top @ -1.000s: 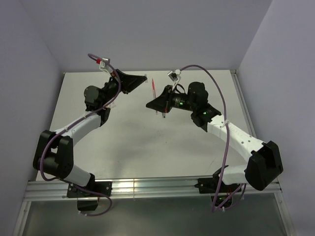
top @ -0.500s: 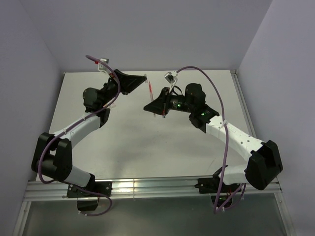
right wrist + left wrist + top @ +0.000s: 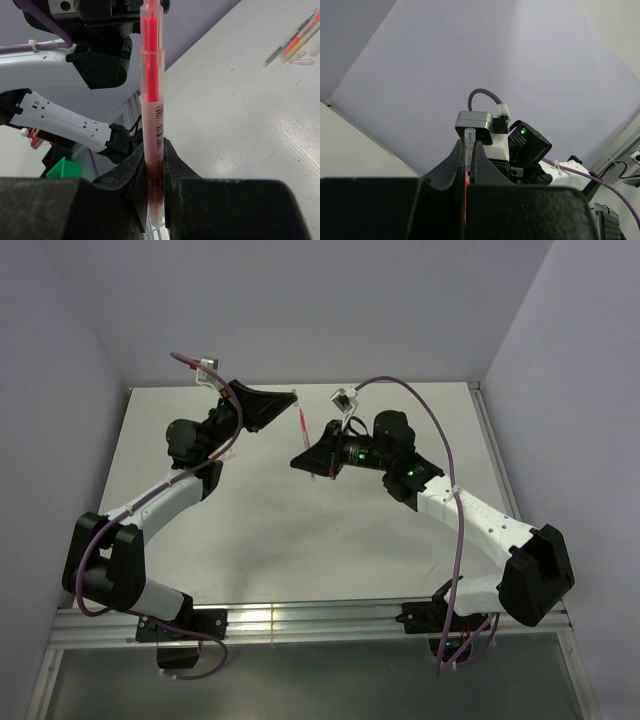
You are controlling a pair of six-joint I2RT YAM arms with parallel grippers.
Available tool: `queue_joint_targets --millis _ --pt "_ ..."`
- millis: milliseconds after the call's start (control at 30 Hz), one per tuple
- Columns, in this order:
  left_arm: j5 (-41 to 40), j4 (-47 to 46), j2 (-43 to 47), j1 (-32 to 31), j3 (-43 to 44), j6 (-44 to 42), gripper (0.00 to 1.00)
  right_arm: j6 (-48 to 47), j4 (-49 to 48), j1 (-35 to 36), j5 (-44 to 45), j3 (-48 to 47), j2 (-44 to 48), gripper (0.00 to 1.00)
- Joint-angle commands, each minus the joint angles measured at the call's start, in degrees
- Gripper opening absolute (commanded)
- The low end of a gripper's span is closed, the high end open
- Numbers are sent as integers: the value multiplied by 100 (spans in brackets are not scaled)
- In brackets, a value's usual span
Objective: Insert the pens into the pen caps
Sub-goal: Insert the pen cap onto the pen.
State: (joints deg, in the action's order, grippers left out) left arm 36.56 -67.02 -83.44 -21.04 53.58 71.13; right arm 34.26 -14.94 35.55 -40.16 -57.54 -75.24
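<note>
— Where is the red pen?

— In my right gripper (image 3: 156,150). The fingers are clamped on the lower barrel of the red pen (image 3: 151,100), and it stands straight up out of them, off the table (image 3: 240,125).

— And your left?

— My left gripper (image 3: 469,145) is pinched together on a pen cap (image 3: 469,136). It is a small clear tube with red showing lower down between the fingers. From above, my two grippers face each other over the far middle of the table, and the pen's upper end sits right at my left fingertips.

— Is the tip inside the cap?

— I cannot tell; no view shows the join clearly.

— The other pens (image 3: 295,42)?

— They lie together on the table, green, yellow and orange among them, well apart from both grippers.
</note>
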Motion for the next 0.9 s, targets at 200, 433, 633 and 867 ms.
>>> queue_joint_targets --millis 200,433,633,867 --pt "-52 -267 161 3 -15 -117 0 -200 0 119 0 -161 10 0" --pt "-70 -215 109 3 -14 -117 0 -244 52 128 35 -179 18 0" --pt "-43 -127 82 -41 3 -179 0 -297 123 128 114 -179 80 0" --pt "-17 -30 30 -129 38 -267 0 -376 202 128 210 -187 150 0"
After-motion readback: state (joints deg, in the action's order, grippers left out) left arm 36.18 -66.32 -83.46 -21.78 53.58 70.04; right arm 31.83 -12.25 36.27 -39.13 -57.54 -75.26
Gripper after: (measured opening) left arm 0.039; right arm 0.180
